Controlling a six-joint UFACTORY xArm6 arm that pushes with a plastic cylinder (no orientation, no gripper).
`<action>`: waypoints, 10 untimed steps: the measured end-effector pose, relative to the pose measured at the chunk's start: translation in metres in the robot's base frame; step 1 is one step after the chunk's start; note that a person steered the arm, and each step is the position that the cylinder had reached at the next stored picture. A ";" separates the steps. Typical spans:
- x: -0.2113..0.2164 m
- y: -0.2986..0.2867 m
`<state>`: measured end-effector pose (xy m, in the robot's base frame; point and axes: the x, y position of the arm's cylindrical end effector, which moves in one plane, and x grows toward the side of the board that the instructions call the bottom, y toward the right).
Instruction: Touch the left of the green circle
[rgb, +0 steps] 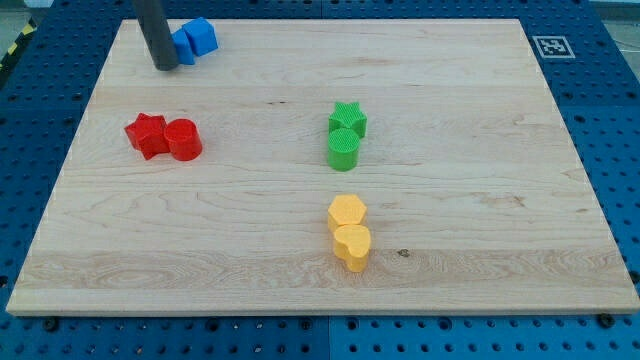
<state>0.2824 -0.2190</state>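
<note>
The green circle (343, 150) stands near the board's middle, touching a green star (348, 118) just above it. My rod comes down from the view's top left and my tip (165, 66) rests on the board beside the blue blocks, far to the upper left of the green circle. A blue block (202, 35) and a second blue block (184, 47) sit right next to the tip on its right.
A red star (147, 134) and a red cylinder (184, 139) touch each other at the left. A yellow hexagon (347, 211) and another yellow block (352, 246) sit below the green pair. The wooden board (500, 200) lies on a blue pegboard.
</note>
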 end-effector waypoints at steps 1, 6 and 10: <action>-0.007 -0.004; 0.097 0.123; 0.221 0.159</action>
